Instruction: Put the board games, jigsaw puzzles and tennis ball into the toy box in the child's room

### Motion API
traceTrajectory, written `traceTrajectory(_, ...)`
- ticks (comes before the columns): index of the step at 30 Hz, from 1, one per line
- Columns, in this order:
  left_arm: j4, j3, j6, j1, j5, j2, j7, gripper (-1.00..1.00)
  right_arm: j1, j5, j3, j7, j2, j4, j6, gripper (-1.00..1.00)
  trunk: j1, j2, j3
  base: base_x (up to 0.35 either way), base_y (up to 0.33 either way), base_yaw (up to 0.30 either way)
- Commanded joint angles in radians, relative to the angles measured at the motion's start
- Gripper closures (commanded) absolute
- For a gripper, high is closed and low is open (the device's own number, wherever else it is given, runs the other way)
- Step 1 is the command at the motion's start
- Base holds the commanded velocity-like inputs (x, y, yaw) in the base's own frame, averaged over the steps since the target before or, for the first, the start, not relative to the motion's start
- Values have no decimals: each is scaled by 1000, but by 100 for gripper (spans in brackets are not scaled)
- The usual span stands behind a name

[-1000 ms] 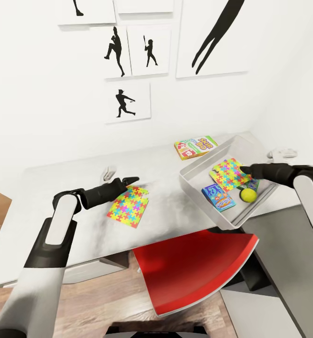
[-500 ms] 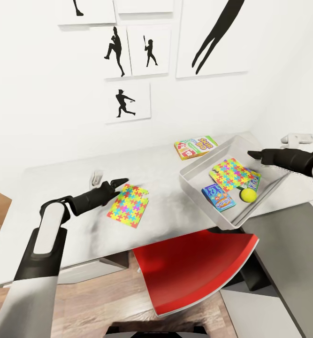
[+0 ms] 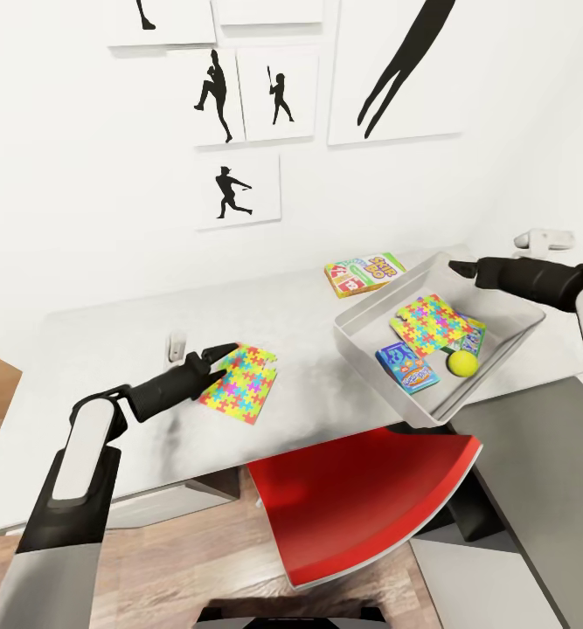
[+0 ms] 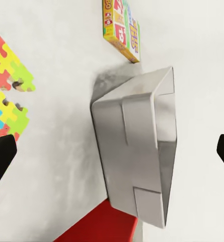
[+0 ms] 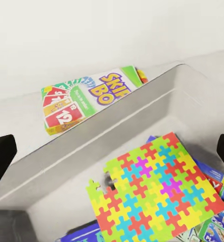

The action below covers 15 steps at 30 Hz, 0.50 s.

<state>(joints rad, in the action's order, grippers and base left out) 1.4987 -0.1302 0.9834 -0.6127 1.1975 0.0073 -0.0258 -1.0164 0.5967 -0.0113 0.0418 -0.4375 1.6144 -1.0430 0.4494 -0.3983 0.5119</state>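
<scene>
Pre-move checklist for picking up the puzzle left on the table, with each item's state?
1. Left gripper open: ok, jaws apart in the left wrist view.
2. Jigsaw puzzle flat on the table, free of the jaws: ok.
3. Toy box has room: ok.
4. Right gripper open, holding nothing: ok.
5. Skip-Bo game outside the box: ok.

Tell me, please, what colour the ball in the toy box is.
Yellow-green; the tennis ball shows best in the head view.

The board game box (image 5: pixel 89 99) reads "SKIP-BO" and "12".
</scene>
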Motion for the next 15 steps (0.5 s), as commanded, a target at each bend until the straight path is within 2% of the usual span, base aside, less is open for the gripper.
traceTrajectory(1,2,-1,4,4,7,-1,6,-100,-9,8,0,0,19,1,-4,-100,1,-2,1,0,0,0)
traceTrajectory(3,5,2,4,14,12,-2,29,-100,-29,11,1,-7,59,1,-4,-100,1,-2,1,0,0,0)
traceTrajectory(4,5,2,4,14,12,-2,29,-100,-29,11,1,-7,59,1,-4,-100,1,-2,1,0,0,0)
traceTrajectory(6,8,8,4,22,13,-4,50,-100,-50,13,2,-11,91,1,-4,-100,1,-2,1,0,0,0)
traceTrajectory(7,8,8,4,22,13,-4,50,-100,-50,13,2,-11,91,1,-4,-100,1,-2,1,0,0,0)
traceTrajectory(11,18,20,5,29,13,-6,72,-100,-76,15,4,-17,122,1,-4,-100,1,-2,1,0,0,0)
traceTrajectory(15,30,24,6,32,13,-5,79,-100,-96,16,11,-18,139,1,-4,-100,1,-2,1,0,0,0)
